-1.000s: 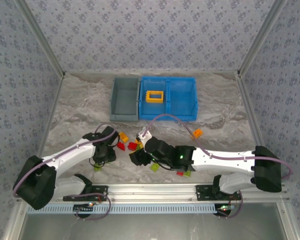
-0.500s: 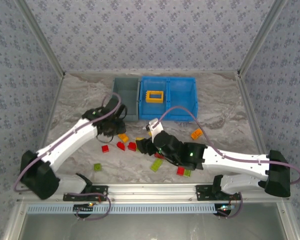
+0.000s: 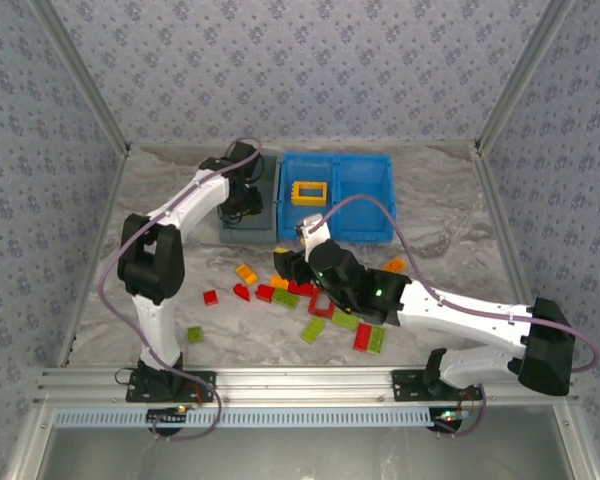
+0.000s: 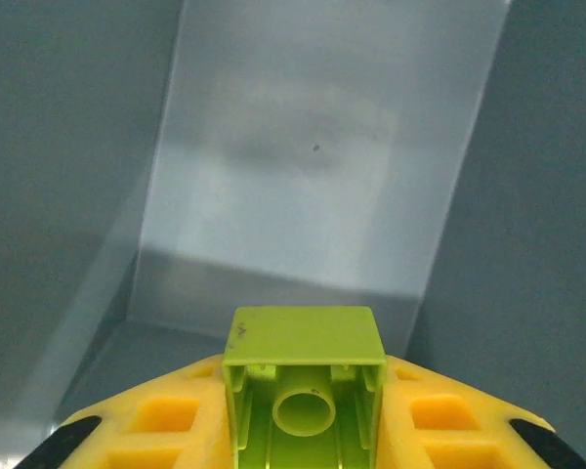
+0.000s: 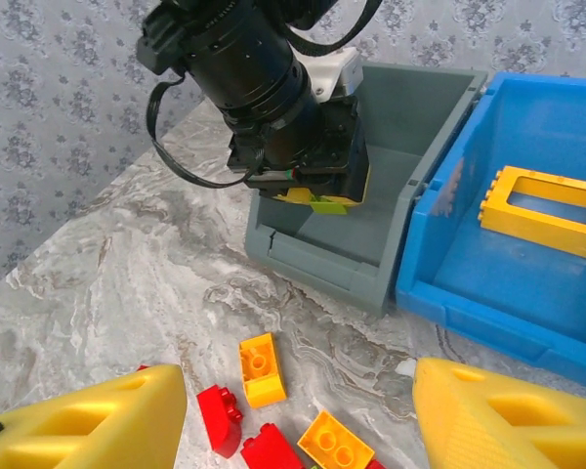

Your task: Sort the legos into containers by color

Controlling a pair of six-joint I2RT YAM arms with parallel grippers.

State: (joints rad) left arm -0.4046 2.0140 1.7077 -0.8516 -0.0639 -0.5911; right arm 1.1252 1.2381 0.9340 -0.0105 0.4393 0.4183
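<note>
My left gripper point(image 4: 305, 415) is shut on a lime green lego point(image 4: 305, 386), its hollow underside facing the camera, above the floor of the dark grey bin point(image 4: 303, 195). Seen from above, the left gripper point(image 3: 242, 207) hangs over that grey bin point(image 3: 242, 236). In the right wrist view, the green lego point(image 5: 324, 204) sits in those jaws above the bin point(image 5: 391, 137). A yellow frame lego point(image 3: 309, 192) lies in the blue tray point(image 3: 365, 190). My right gripper point(image 5: 298, 391) stands open above loose orange point(image 5: 262, 369) and red legos point(image 5: 220, 418); from above it point(image 3: 283, 265) is over the pile.
Loose legos lie across the near table: an orange one point(image 3: 245, 273), red ones point(image 3: 211, 297), green ones point(image 3: 196, 334) point(image 3: 312, 330), and an orange one point(image 3: 394, 265) off to the right. The right arm lies low across the near right. Patterned walls close in the sides.
The left arm has swung from the lego pile up to the grey bin, carrying the green lego. The right arm has reached further forward over the pile.
</note>
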